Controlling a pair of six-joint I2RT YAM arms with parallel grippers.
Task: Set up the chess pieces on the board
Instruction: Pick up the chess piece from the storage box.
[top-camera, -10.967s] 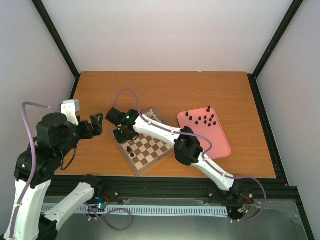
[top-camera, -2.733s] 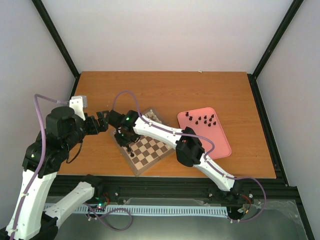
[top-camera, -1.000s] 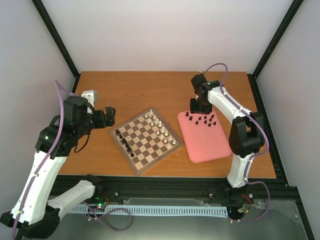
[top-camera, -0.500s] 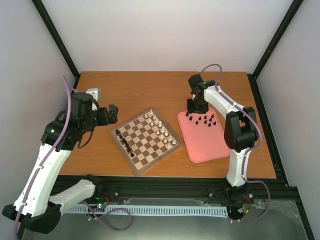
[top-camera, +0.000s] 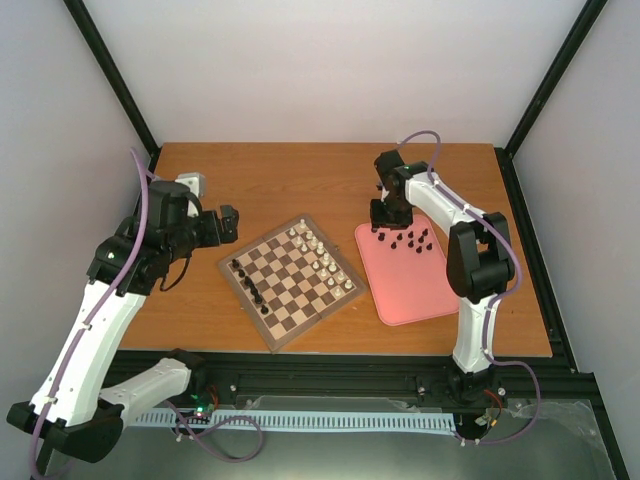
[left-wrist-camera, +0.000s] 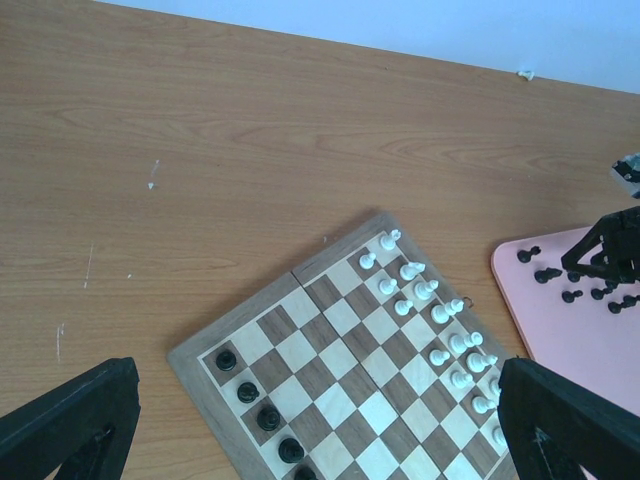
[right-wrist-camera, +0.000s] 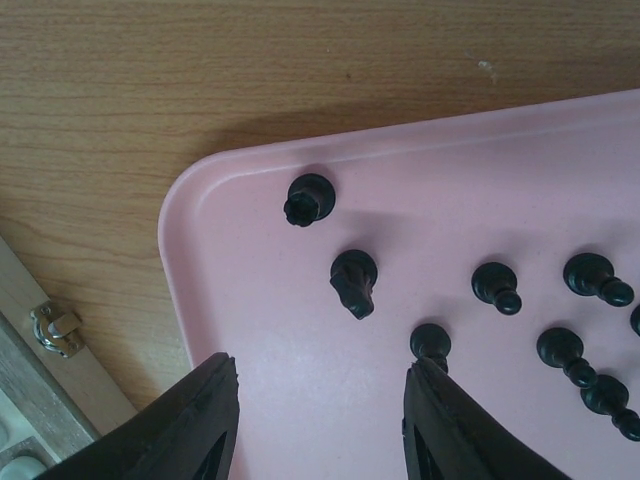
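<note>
Pink tray (right-wrist-camera: 600, 140), right gripper (right-wrist-camera: 320, 380) above
Its fingers (right-wrist-camera: 200, 420) spread partway over black chess pieces (right-wrist-camera: 354, 281), holding none; left gripper (top-camera: 228, 222) gapes empty beside the board (top-camera: 300, 290).

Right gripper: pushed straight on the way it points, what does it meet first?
The right gripper would probably land on bare tray, just short of the nearest black piece; depth is unclear.
</note>
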